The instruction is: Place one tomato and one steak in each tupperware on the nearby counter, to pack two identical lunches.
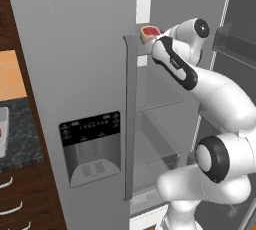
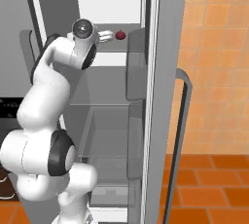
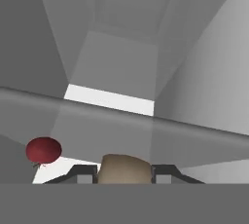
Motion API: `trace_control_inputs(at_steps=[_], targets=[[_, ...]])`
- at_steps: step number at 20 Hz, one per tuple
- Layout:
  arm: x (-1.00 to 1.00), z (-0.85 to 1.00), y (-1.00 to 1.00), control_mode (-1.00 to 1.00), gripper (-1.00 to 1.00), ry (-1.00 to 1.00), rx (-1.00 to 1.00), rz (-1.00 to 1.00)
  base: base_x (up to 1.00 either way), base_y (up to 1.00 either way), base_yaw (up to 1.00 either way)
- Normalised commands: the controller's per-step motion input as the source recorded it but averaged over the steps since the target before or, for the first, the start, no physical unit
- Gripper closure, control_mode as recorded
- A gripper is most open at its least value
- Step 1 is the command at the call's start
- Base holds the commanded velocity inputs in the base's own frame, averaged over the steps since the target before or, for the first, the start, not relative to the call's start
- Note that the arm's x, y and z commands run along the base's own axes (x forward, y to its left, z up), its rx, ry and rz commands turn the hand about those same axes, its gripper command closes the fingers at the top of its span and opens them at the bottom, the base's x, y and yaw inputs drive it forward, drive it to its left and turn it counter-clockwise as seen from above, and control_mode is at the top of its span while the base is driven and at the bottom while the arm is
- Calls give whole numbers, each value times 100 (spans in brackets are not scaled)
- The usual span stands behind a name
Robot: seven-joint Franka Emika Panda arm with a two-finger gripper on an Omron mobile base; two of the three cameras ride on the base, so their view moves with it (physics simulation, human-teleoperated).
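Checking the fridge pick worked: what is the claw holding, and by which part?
The claw is shut on the steak, pinching one end between its fingertips; the tomato sits apart, untouched.

Fridge (image 1: pixel 75 74), grey, stands w/ its right door (image 2: pixel 163 121) swung open; left door shut. Ice/water dispenser (image 1: pixel 91 146) set in left door: dark control panel up top, grey recess below. Long vertical grey handle (image 1: pixel 131 119) along left door's edge; curved grey handle (image 2: pixel 184 135) on the open door. Inside: glass shelves (image 2: pixel 104 103), clear drawer (image 1: pixel 157 149) low down, door bins (image 2: pixel 136 67) on inner face of the open door. Orange tiled wall (image 2: pixel 214 62) right of fridge, darker orange tile floor (image 2: pixel 209 189) below. Dark brown cabinet drawers (image 1: pixel 20 199) w/ curved silver handles at far left.
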Motion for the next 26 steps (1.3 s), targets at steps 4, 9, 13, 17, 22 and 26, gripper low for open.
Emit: trace_control_inputs(at_steps=[4,9,13,17,22,26], targets=[[-100,48,-32,-100,100,0,3,0,0,0,0],[-100,-3,-11,-100,100,1,0,0,0,0,0],[-100,-29,-10,-100,100,-2,0,0,0,0,0],[-100,-29,0,-100,100,-1,0,0,0,0,0],[-100,-19,1,-100,100,0,-3,0,0,0,0],[-50,-17,28,100,100,-1,-8,4,-50,50,8]])
